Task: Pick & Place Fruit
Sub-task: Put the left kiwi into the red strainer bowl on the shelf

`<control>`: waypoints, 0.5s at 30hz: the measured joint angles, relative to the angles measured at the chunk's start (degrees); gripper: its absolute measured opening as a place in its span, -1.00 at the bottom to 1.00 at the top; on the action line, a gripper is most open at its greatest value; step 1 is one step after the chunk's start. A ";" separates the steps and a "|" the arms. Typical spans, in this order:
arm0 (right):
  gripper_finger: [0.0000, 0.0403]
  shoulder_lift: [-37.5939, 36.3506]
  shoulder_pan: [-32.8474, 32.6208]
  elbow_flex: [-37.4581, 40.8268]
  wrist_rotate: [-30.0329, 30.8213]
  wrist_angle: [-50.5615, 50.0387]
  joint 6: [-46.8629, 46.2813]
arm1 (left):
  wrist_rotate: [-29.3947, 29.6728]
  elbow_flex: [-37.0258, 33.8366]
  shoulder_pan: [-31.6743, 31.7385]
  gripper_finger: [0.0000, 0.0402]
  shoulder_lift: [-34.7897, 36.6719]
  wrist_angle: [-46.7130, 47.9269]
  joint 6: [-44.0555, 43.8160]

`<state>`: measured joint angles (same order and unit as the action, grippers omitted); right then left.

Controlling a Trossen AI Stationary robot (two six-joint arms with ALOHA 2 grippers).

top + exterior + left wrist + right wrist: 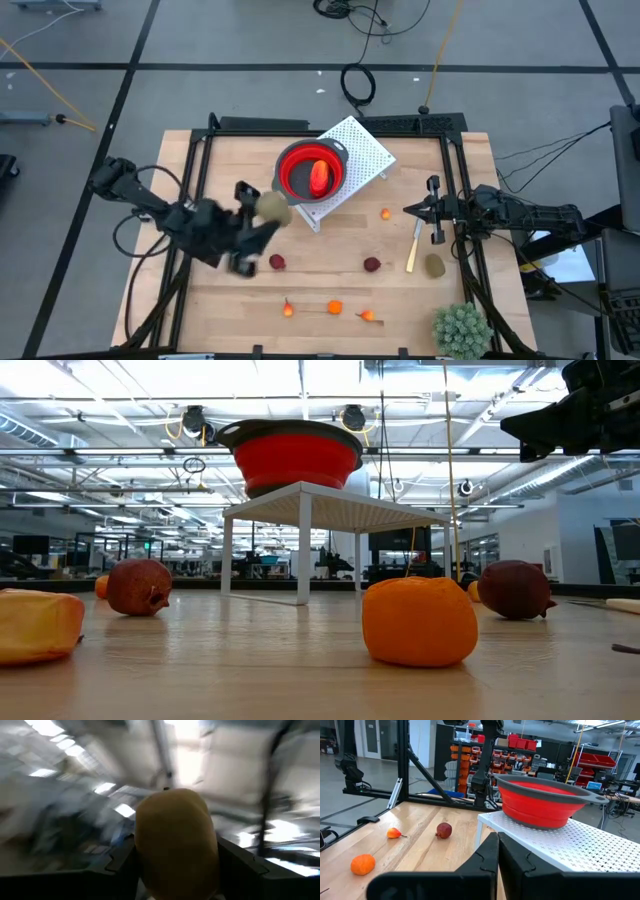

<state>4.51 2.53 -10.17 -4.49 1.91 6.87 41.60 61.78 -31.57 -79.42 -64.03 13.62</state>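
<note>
A wooden table [210,310] seen from above, two dark robot arms reaching in from either side. Near its far edge a white perforated stand [362,148] carries a red collapsible bowl [296,172], and one red-orange fruit [320,177] already lies inside it.

The left gripper [262,215] holds an olive-brown oval fruit [272,207] between its fingers, which are spread wide around it – its wrist camera shows the oval filling the gap between the two dark fingers [116,862]. The gripper is raised, and the fruit sits just beside the bowl's near rim, not yet over it.

The right gripper [410,210] waits at the table's right side, fingers pressed together and empty.

Loose fruit on the table, all well apart from both pairs of fingers: a second olive-brown oval [434,265], two dark red balls [277,262] and several tiny orange pieces [334,307] (a spiky green plant ball [461,329] is no part of the job).

The step in hand looks like the carry – next, the oval must travel over the rim before the fingers let go.
</note>
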 joint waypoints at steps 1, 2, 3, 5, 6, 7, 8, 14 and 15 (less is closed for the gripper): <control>-1.00 0.00 0.01 0.00 0.00 0.00 0.00 | 5.39 0.00 0.00 0.04 0.01 2.01 -1.38; -1.00 0.00 0.00 0.00 0.00 0.00 0.00 | 10.69 0.00 0.00 0.04 0.03 4.49 -2.76; -1.00 0.00 0.00 0.00 0.00 0.00 0.00 | 15.76 0.00 0.01 0.04 0.04 7.07 -4.11; -1.00 0.00 -0.01 0.00 0.00 0.00 0.00 | 24.40 0.00 0.09 0.04 0.00 11.54 -6.00; -1.00 0.00 0.01 0.00 0.00 0.00 0.00 | 28.06 0.00 0.11 0.04 0.00 13.27 -6.76; -1.00 0.00 0.00 0.00 0.00 0.00 0.00 | 31.22 0.00 0.11 0.04 0.00 14.18 -6.89; -1.00 0.00 0.01 0.00 0.00 0.00 0.00 | 34.14 0.00 0.11 0.04 0.00 14.61 -6.70; -1.00 0.00 0.01 0.00 0.00 0.00 0.00 | 44.17 0.00 1.91 0.04 0.00 14.68 -0.84; -1.00 0.00 0.01 0.00 0.00 0.00 0.00 | 44.18 0.00 2.65 0.04 0.00 14.67 0.21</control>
<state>4.51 2.55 -10.17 -4.49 1.91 6.87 85.78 61.78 -28.92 -79.42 -49.36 13.84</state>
